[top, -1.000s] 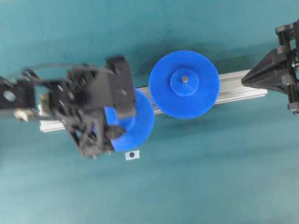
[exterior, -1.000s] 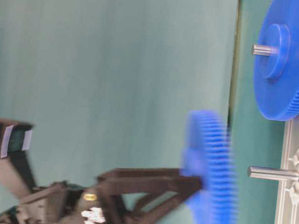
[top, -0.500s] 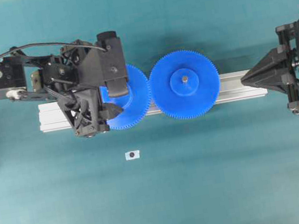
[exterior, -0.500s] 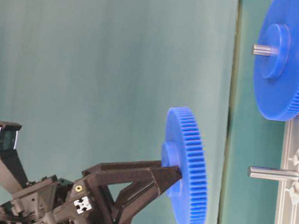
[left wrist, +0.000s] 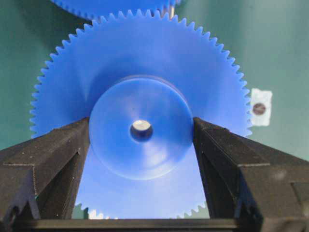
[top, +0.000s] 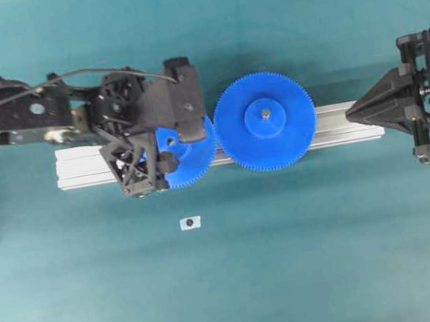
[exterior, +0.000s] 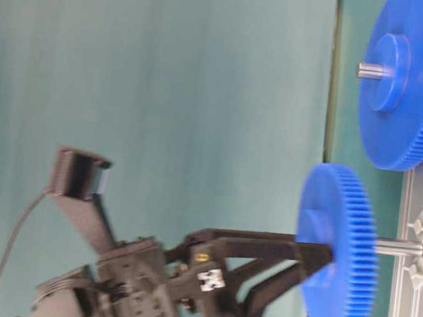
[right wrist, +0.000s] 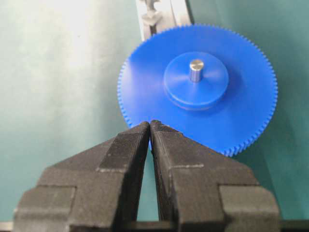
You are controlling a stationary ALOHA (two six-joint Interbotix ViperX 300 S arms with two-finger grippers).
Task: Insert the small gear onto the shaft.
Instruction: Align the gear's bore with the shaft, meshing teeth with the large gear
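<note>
Left gripper [left wrist: 141, 130] clamps the raised hub of the small gear [left wrist: 140, 87] between both fingers, holding it over the rail [top: 84, 166]. From table level the shaft [exterior: 399, 247] shows only below the gear, its tip inside the centre hole. Right gripper [right wrist: 150, 126], fingers pressed together and empty, sits well right of the wider gear [top: 266, 122]

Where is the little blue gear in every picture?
Overhead: the small gear sits left of centre, half under the left gripper.
Table-level: lower right, on the shaft.
Left wrist: fills the middle, hub pinched.
Right wrist: not in it.
Shared landmark: the big gear.
</note>
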